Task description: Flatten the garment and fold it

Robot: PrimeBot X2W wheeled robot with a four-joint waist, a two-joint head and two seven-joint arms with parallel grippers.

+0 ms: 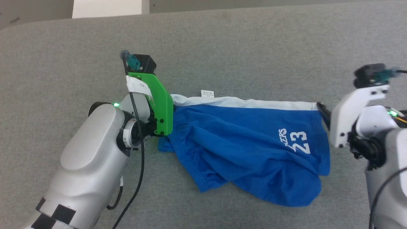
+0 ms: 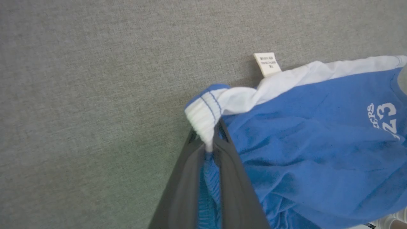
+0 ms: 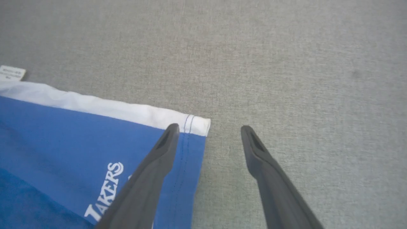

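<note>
The left pincer (image 2: pixel 208 140) clamps the garment (image 1: pixel 241 143) by its bunched waistband corner, frame centre; the right pincer (image 3: pixel 210 128) gapes empty astride the other waistband corner (bare table (image 1: pixel 222 41) along the top).

This looks like a robotics lab or test cell, not a home. The worktop (image 1: pixel 222 38) is a broad slab covered in plain grey felt-like cloth, with a rounded corner at the far left. A blue garment (image 1: pixel 248 146) lies on it between two machine arms. The left arm (image 1: pixel 92 159) carries a bright green bracket (image 1: pixel 162 105), a loose black cable (image 1: pixel 142 165), a lit green status light (image 1: pixel 116 104) and a black-and-white checker marking (image 1: pixel 63 213). The right arm has a white bracket (image 1: pixel 353 111). Beyond the far edge is a white panel (image 1: pixel 106 8), possibly wall or furniture; the view crops it too tightly to tell.
</note>
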